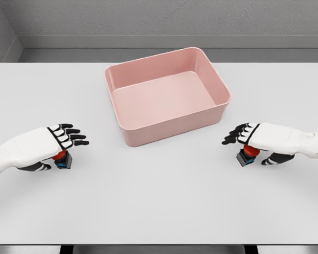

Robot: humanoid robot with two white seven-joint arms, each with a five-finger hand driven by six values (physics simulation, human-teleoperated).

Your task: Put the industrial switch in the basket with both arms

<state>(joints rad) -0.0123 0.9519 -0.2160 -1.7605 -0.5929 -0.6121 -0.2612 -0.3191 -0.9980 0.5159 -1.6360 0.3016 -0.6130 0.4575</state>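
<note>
Basket: you have a pink rectangular basket (167,95) at 12 o'clock on the white table (159,201), turned slightly so its long side runs up toward 1 o'clock. Its rim is unbroken and its floor shows bare; nothing lies inside it.

Left switch: a small industrial switch (62,159) with a red cap on a dark body with a blue edge sits on the table at 9 o'clock, well apart from the basket.

Left hand: your left hand (53,142) hangs palm-down right over that switch, covering most of it. The black-tipped fingers (74,136) are stretched out flat toward 3 o'clock, spread and gripping nothing.

Right switch: a second switch (247,156) of the same make sits at 3 o'clock, also outside the basket and well apart from it.

Right hand: your right hand (259,138) lies over it, fingers extended toward 9 o'clock, thumb (275,157) angled down beside the switch. It looks loose, not closed on anything.
</note>
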